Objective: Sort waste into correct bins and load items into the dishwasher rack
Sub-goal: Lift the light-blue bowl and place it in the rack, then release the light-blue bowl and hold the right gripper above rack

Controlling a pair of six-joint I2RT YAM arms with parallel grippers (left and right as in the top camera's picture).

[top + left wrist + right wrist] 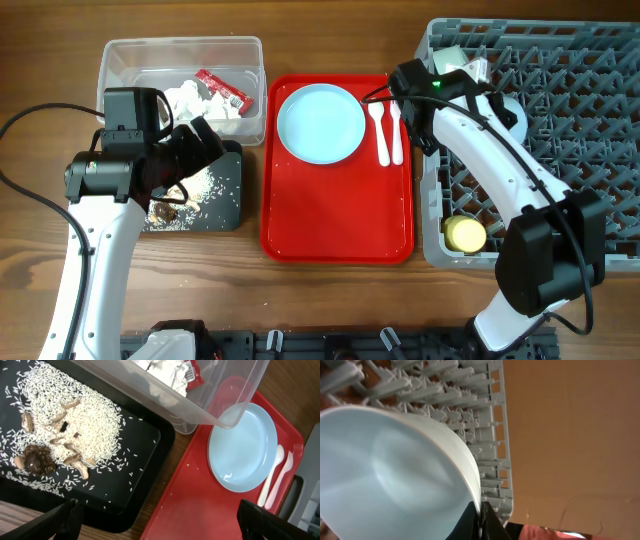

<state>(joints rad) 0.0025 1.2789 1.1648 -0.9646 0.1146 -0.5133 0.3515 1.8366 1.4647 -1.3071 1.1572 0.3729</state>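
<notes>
So the right gripper [481, 519] is pinched tight on the rim of the light blue bowl [385, 475], over the dishwasher rack [470, 405]. The left gripper [160, 519] hangs wide open, empty, above the black tray [145, 435].

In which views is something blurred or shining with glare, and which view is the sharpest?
Right wrist view: the bowl pinched by the right pincer fills the lower left of the frame, soft and unfocused; the rack behind is sharper. Left wrist view: small glare on the plate; the open left pincer has dark, blurred fingers. Overhead view: even light, everything sharp.
</notes>
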